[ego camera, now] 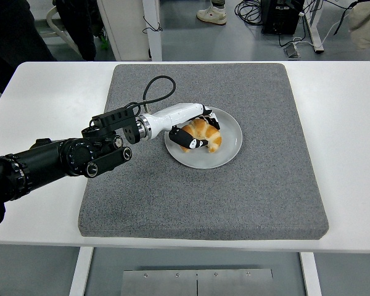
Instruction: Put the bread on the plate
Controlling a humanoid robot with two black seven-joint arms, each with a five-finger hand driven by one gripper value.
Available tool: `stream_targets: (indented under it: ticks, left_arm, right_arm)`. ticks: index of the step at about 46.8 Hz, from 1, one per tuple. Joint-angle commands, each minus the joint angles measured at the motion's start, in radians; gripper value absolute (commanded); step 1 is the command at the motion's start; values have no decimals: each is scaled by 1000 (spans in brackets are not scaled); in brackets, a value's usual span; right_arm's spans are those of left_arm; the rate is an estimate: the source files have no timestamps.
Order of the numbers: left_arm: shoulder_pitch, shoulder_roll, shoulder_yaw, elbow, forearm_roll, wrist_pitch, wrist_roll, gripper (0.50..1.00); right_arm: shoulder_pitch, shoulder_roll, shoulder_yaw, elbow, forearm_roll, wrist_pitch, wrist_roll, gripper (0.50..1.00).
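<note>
bread [205, 134]: golden croissant, lying on the plate, left of its centre, left robot hand wrapped around it
desk [348, 154]: white, spans the whole view, near edge at the bottom
mat [259, 179]: grey, square, covers the middle of the desk, plate sits on its upper-middle part
left arm [55, 161]: black, comes in from the left edge, reaches over the mat's left side, a black cable loops above the wrist
plate [229, 147]: light grey, round, flat on the mat, right edge bare
left robot hand [194, 128]: white with black fingertips, over the plate's left rim, clenched around the bread, fingers [193, 143] curl across its near side, others behind its far side
bread contact: cannot tell if its underside touches the plate or is just above it
right arm: out of frame
background: a person's shoe [212, 15] on the floor at the top, cables [253, 9] beside it
</note>
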Motion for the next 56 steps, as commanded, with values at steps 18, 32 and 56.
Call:
stream_targets:
  ticks: [18,32,56]
  left_arm:
    - [2,0,3,1,-43,2,0,573]
    - [8,0,2,1,-43,2,0,737]
    - [5,3,-5,0,-109,-4,1,965]
  right_arm:
    - [-2,0,0,0,0,0,0,1000]
    - [-2,0,0,0,0,0,0,1000]
    - [-2,0,0,0,0,0,0,1000]
